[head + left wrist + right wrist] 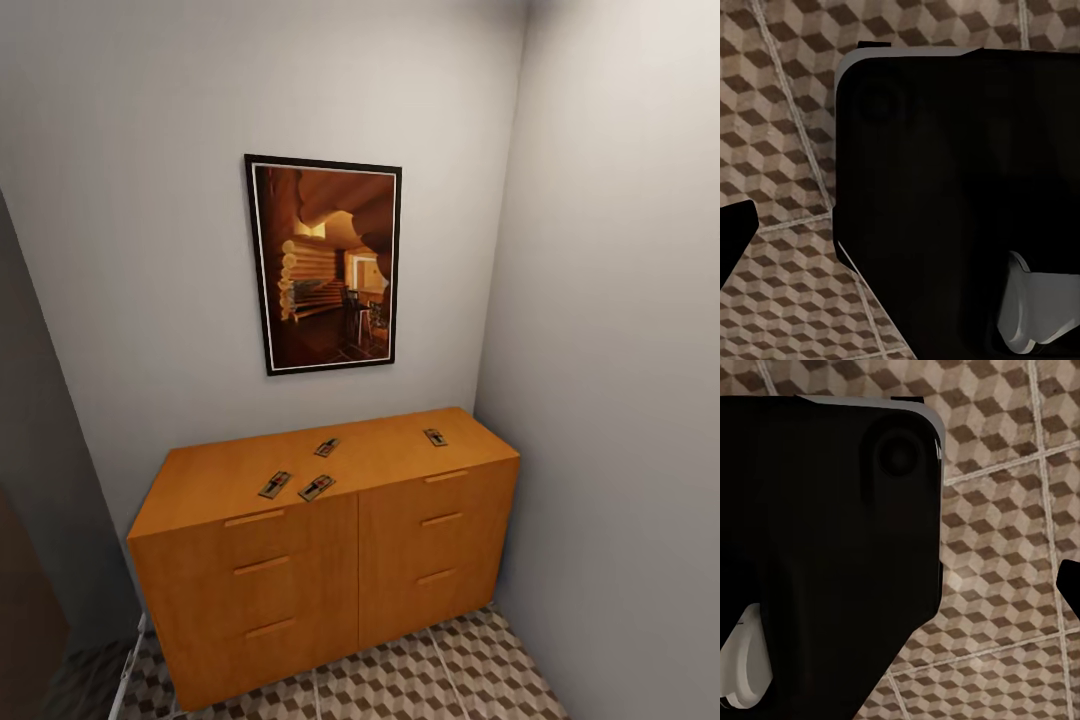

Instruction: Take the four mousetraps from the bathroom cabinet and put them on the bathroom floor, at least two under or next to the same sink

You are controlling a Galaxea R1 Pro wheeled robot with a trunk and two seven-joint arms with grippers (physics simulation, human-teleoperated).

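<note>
Four mousetraps (317, 487) lie loose on flat top of cabinet (300, 580) in corner, three toward left, one apart at right. None on bathroom floor (420, 680) yet. Hands look down at tiles (open or closed, cannot tell).

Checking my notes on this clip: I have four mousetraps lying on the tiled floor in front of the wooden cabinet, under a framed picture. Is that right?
Not quite. The four mousetraps lie on the flat top of the cabinet, not on the tiled floor. The head view shows this. The rest holds: the framed picture hangs on the wall above the cabinet.
</note>
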